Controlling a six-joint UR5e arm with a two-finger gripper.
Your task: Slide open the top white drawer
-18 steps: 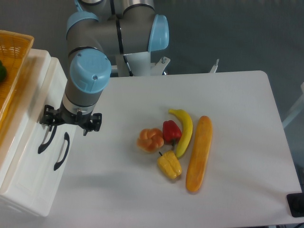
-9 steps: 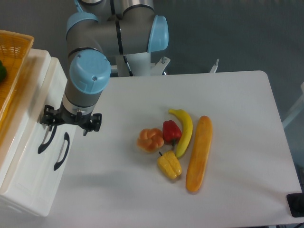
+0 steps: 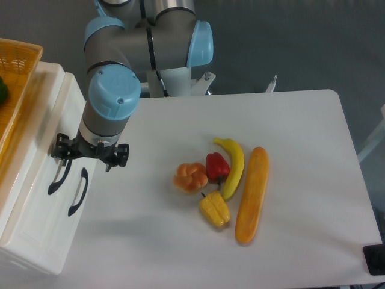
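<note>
Glossy white plastic fills the left edge of the frame: that's the cabinet (image 3: 36, 241), seen from above and a bit tilted, with two curved black bar handles on its front. The top white drawer (image 3: 36, 174) is the one whose handle (image 3: 58, 174) sits further left, and the lower white drawer (image 3: 60, 217) has its own handle (image 3: 77, 191) just to the right and slightly lower in the picture. Both fronts look flush with each other, so the top one looks shut. The gripper (image 3: 67, 156) sits left of centre, hanging off the grey arm with light blue caps (image 3: 114, 90) that comes down from the top of the frame. Its black body is right over the upper end of the top drawer's handle, and one finger overlaps that bar. The fingers are spread wide, not pinching the handle. A yellow wicker basket (image 3: 15, 66) sits on top of the cabinet in the upper left corner. Out in the middle of the white table (image 3: 301, 132), well apart from the claw, there's a bun (image 3: 190, 177), a red pepper (image 3: 217, 166), a banana (image 3: 233, 165), a yellow pepper (image 3: 215, 209) and a long loaf (image 3: 252, 194) bunched together.
</note>
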